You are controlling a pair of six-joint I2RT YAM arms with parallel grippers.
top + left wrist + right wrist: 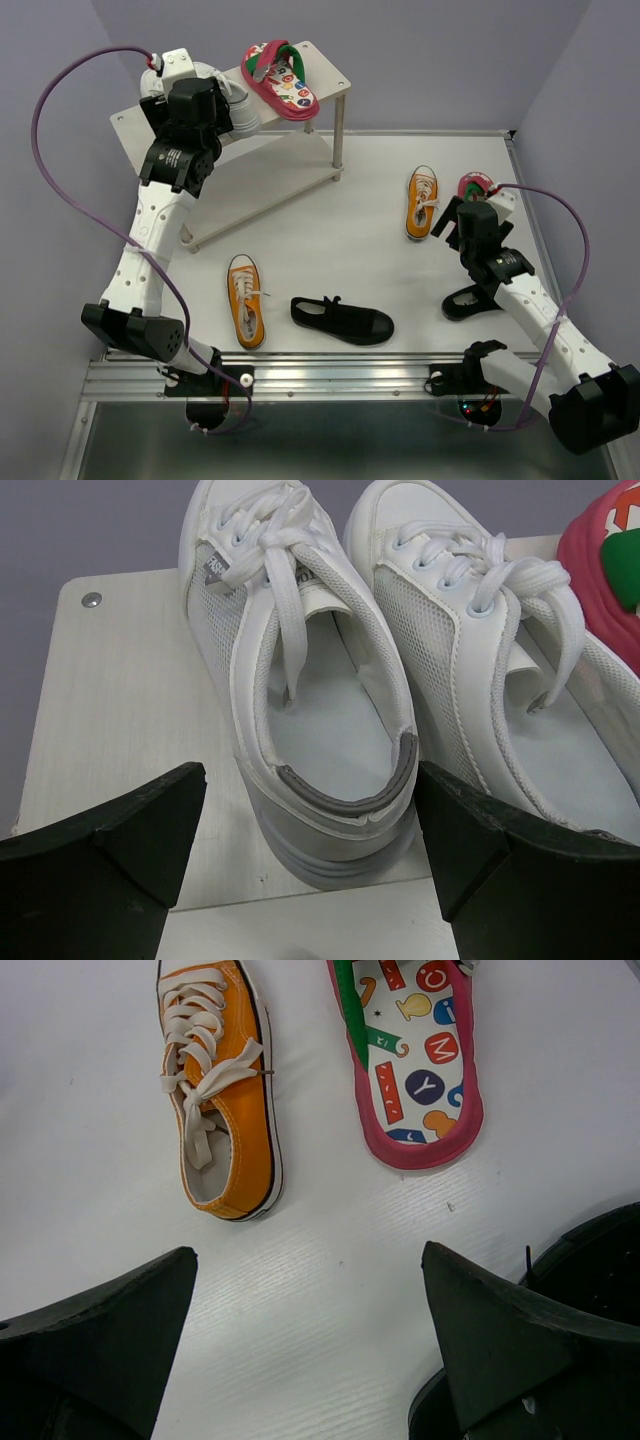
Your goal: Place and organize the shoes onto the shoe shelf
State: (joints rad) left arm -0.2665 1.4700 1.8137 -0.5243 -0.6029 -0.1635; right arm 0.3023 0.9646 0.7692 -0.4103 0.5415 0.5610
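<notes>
White table surface (380, 170): carries the rack at far left and loose shoes at centre and right.
Pale beige two-tier shoe shelf (135, 120): top board holds the white lace-up sneakers (300, 710) side by side, with a red flip-flop with printed insole (282, 80) at its right end.
Left gripper (310, 780): fingers apart, flanking one white sneaker's heel, not clamped.
Right gripper (308, 1255): fingers apart over bare table, nothing between.
Orange white-laced sneaker (422, 203): on table beside second red flip-flop (478, 185).
Other orange sneaker (246, 300): near front edge.
Black strap shoe (342, 318): front centre.
Other black strap shoe (470, 300): partly under right arm.
</notes>
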